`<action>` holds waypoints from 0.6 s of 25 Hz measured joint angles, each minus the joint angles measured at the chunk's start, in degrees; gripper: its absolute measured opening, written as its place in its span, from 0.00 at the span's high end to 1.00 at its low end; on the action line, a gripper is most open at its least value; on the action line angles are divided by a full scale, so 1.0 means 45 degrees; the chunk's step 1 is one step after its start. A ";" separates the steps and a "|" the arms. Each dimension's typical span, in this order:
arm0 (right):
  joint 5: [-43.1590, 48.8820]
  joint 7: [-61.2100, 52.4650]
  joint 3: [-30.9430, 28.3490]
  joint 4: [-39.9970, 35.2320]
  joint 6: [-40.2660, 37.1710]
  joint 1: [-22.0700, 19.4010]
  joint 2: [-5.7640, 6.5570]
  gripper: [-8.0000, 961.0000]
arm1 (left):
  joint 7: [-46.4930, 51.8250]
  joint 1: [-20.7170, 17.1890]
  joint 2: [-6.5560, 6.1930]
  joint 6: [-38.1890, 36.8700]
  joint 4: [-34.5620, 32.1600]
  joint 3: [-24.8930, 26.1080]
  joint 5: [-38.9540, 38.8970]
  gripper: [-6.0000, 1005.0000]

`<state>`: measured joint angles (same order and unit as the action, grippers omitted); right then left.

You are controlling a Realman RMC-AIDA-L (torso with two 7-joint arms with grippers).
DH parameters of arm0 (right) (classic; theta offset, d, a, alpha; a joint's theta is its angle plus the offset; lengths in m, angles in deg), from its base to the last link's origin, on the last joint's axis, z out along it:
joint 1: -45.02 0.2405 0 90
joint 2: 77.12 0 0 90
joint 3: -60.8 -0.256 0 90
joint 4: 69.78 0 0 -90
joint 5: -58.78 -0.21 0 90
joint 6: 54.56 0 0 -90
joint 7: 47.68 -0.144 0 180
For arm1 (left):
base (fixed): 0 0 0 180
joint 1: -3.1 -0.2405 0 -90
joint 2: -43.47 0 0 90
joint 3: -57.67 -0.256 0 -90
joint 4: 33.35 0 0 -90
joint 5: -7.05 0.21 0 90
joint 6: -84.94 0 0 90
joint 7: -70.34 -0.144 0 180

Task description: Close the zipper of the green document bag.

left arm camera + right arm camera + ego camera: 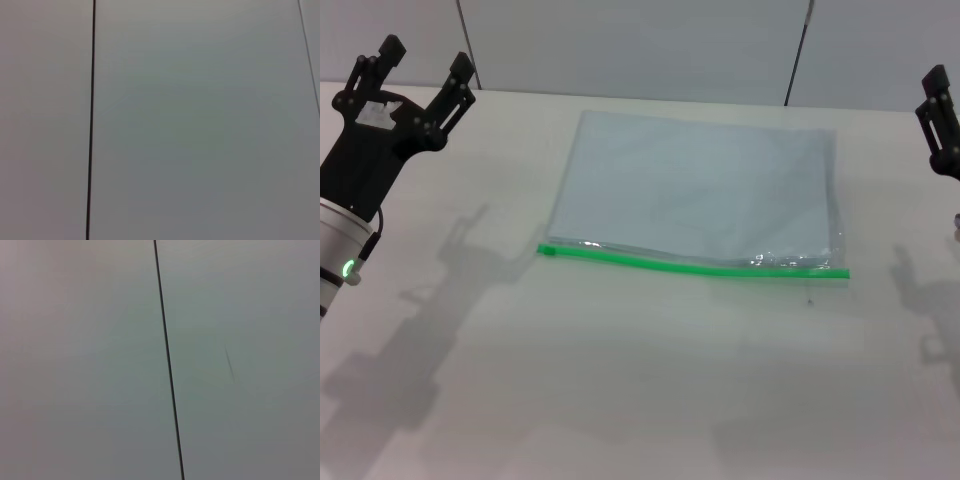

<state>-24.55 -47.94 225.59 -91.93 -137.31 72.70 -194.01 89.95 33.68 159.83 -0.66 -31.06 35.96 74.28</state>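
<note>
You have the left gripper (424,68) raised at far left, jaws spread, holding nothing. Mid-bench (620,380): the green document bag (695,190), flat translucent plastic, long axis left-right. Its zipper (690,264) lines the near edge. Right gripper (942,120) at far right; jaws open.

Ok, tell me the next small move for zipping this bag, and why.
Probably lower the left claw, open and raised at the table's left, toward the zipper's left end, where the slider seems to sit. Neither claw touches the green document bag yet; the right claw waits at the right edge.
</note>
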 joint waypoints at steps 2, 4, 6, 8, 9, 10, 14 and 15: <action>0.0003 0.0000 -0.0001 0.0000 0.0007 0.0002 0.0000 0.27 | -0.0016 0.0000 0.0000 0.0000 0.0000 0.0000 0.0000 0.16; 0.0003 0.0000 0.0000 0.0000 0.0025 0.0012 0.0000 0.27 | -0.0018 0.0001 0.0000 0.0000 0.0000 0.0000 0.0000 0.16; 0.0004 0.0000 0.0000 -0.0002 0.0035 0.0018 0.0000 0.27 | -0.0016 0.0001 0.0000 0.0000 0.0000 0.0000 0.0000 0.16; 0.0003 0.0000 -0.0001 -0.0012 0.0035 0.0021 0.0000 0.27 | -0.0018 0.0000 0.0001 0.0000 0.0000 0.0000 0.0000 0.16; 0.0004 0.0000 0.0000 -0.0016 0.0029 0.0022 0.0000 0.27 | -0.0020 0.0001 0.0000 0.0000 0.0000 0.0000 0.0000 0.16; 0.0004 0.0000 0.0000 -0.0017 0.0020 0.0022 0.0000 0.27 | -0.0024 0.0000 0.0000 0.0000 0.0000 0.0000 0.0000 0.16; 0.0003 0.0000 0.0000 -0.0019 0.0006 0.0016 0.0000 0.27 | -0.0032 0.0000 0.0000 0.0000 0.0000 -0.0001 0.0000 0.16; 0.0003 0.0000 0.0000 -0.0020 0.0004 0.0012 0.0000 0.27 | -0.0034 0.0001 0.0000 -0.0001 0.0000 -0.0001 0.0000 0.16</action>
<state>-24.54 -47.94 225.59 -92.02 -137.29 72.75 -194.01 89.79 33.69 159.83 -0.66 -31.06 35.96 74.28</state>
